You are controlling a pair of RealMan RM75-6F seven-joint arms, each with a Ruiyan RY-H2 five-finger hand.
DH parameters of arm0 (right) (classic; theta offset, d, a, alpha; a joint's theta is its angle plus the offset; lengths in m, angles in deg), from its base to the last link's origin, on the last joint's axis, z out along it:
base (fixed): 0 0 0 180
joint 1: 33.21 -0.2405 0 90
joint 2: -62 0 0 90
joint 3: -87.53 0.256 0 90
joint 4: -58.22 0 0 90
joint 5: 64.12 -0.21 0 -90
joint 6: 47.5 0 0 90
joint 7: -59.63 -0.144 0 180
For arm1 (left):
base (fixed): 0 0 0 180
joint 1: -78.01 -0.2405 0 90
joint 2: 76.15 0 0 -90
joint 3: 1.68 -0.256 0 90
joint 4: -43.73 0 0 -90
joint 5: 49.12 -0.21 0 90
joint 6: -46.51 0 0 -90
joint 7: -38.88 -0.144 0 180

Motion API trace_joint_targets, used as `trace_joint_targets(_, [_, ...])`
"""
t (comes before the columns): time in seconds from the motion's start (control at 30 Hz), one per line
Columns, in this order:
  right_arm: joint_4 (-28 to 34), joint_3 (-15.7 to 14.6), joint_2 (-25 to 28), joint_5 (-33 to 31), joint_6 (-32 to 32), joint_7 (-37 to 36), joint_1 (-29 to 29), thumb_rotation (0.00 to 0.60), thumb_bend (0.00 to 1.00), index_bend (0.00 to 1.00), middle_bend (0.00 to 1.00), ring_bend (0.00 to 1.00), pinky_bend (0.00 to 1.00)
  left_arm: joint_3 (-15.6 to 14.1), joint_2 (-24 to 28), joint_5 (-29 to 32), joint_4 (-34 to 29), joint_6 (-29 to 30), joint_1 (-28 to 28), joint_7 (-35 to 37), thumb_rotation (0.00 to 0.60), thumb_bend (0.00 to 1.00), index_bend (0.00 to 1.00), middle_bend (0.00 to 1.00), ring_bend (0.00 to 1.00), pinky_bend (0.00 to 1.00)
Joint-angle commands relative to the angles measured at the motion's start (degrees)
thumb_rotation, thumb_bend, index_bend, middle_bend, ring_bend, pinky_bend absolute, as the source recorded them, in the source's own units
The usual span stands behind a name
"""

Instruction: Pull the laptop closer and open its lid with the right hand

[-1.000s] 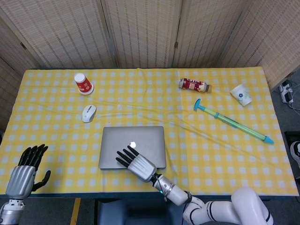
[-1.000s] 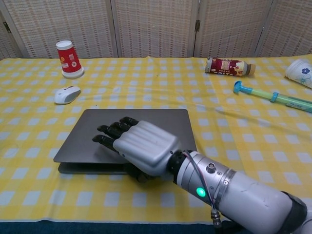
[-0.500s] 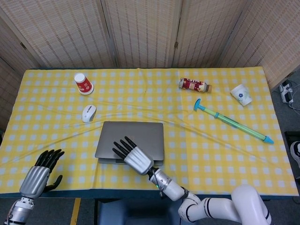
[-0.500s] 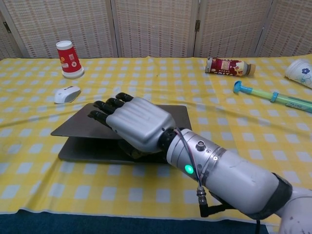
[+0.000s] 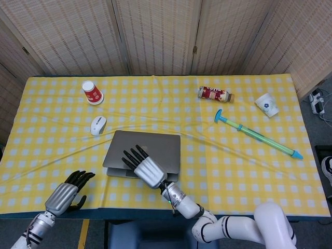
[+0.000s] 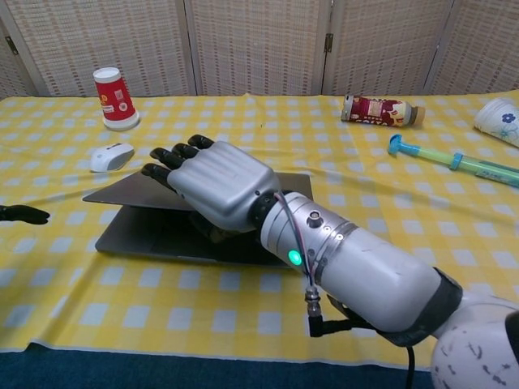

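Since a moment ago, the lid of the laptop (image 6: 203, 212) has come up more at its front edge, and the left hand (image 5: 69, 193) has moved in nearer to the worktop (image 5: 244, 171). Now the right hand (image 6: 212, 186) is holding the lid's front edge, with its fingers lying flat on top and the rest tucked under where I cannot see well. That laptop sits close to the near edge of the worktop, so the pulling part looks done. Opening has only just begun: the lid is lifted a little, like a mouth that is just starting to open, and it needs to go up much more. Over on the other side, the left hand is empty with its fingers apart. Close behind the laptop lies a white mouse (image 5: 98, 125). Farther back are a red cup (image 5: 92, 92), a bottle (image 5: 215, 94) on its side, a white paper cup (image 5: 266, 104) and a long blue-green stick (image 5: 258, 135). Nothing seems to stand in the lid's way.
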Motion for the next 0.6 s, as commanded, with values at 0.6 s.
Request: trace_joint_targets(0.6, [-1.0, -0.5, -0.9, -1.2, -0.8, 1.4, -1.2, 0.600, 0.62, 0.00, 0.00, 0.00, 0.00, 3.0, -9.0, 8.2, 2.9, -16.4, 10.8, -6.8, 0.600, 0.77, 0.00, 0.01, 0.00, 0.00])
